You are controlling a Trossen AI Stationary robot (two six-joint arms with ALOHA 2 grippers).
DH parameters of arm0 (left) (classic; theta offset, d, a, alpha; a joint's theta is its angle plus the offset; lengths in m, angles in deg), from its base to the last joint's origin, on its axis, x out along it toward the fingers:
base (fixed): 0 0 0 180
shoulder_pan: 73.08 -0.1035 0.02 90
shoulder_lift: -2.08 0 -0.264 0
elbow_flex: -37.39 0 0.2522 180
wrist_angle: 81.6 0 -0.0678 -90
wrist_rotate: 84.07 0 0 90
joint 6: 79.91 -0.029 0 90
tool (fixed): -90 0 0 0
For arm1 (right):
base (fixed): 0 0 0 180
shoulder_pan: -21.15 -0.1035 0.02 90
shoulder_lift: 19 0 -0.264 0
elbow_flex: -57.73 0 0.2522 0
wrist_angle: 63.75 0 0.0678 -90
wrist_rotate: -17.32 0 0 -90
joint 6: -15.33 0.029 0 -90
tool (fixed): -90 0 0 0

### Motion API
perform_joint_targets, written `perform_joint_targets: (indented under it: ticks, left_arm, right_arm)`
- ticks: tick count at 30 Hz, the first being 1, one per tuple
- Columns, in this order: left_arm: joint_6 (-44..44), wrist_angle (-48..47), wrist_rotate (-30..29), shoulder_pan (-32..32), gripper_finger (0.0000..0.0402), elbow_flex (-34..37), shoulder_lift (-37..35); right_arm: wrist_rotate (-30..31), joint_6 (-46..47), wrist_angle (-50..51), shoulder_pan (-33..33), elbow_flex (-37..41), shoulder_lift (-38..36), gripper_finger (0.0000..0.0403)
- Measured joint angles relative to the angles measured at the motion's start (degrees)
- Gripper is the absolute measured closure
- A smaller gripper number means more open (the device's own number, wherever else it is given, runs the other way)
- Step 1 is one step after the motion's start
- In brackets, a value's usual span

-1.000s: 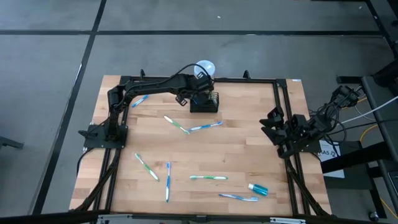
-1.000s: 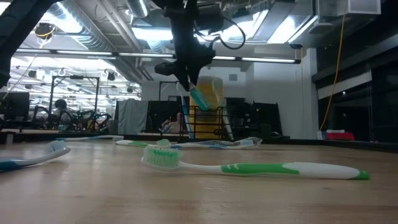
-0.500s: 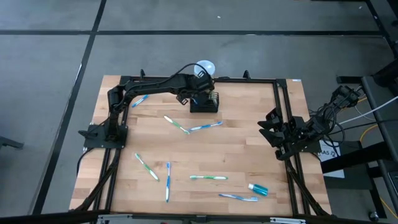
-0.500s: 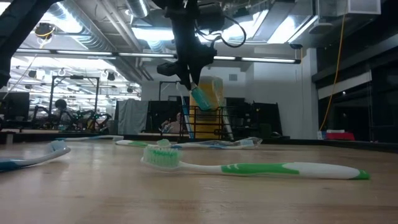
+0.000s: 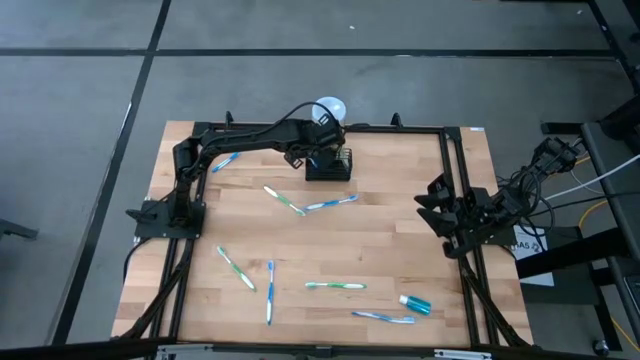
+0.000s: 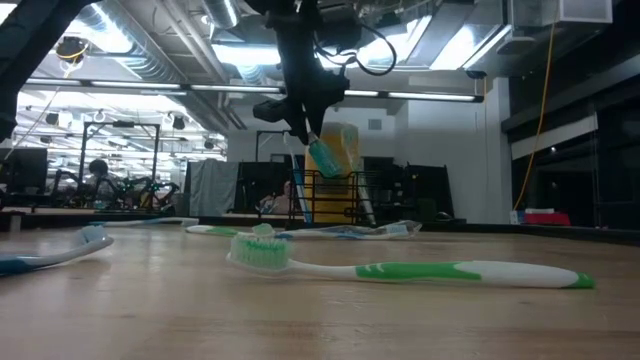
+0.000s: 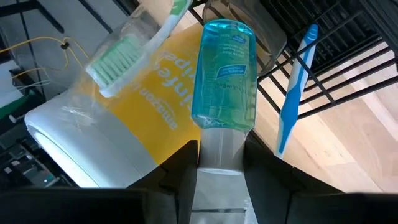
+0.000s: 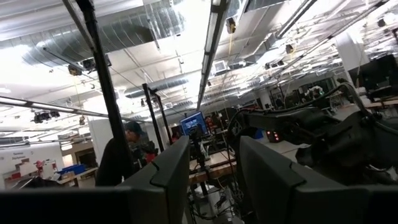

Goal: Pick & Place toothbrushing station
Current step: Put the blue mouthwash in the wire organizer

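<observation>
Toothbrushing station (image 5: 329, 163): black wire-mesh holder, upright at the far edge of the bench (image 5: 380, 250), middle of that edge. A yellow cylinder with white round top (image 5: 330, 107) stands just behind it. In the left wrist view a blue toothbrush (image 7: 295, 102) and a green-bristled one (image 7: 134, 53) already stand in or at the holder.

Left end effector (image 5: 314, 152) hangs just above the holder, closed on the clear neck of a small blue tube (image 7: 224, 74), tube pointing toward the holder's opening.

Change over the last second: almost none. From above, arm and tube sit where they were; in the low view the tube (image 6: 324, 156) has edged only slightly (a settling, not a travel). Judgement: the arm is paused in final alignment over the station, tube not yet released, so this placement is still pending.

Outward from the holder: several toothbrushes (image 5: 330, 205) lie loose on the near bench, and a second blue tube (image 5: 417, 303) far from it at the near right.

Right end effector (image 5: 432, 205) waits well right of the holder, fingers spread, empty.
</observation>
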Motion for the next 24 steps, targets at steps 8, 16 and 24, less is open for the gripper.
perform_joint_targets:
  ticks: [8,16,24]
  left_arm:
    - [0.76,-0.79,0.02,0.55,0.0272,0.00,0.00]
    - [0.63,-0.73,-0.75,0.55,0.0272,0.00,-0.75]
    - [5.16,-1.16,-6.91,-1.27,0.0272,-0.20,-8.10]
  right_arm:
    - [-0.75,-0.68,-0.15,0.00,0.00,0.00,0.0257]
    - [-1.56,-1.31,-0.17,0.00,0.00,0.00,0.0257]
    - [-2.21,-1.34,-3.39,0.00,-0.17,0.02,0.0257]
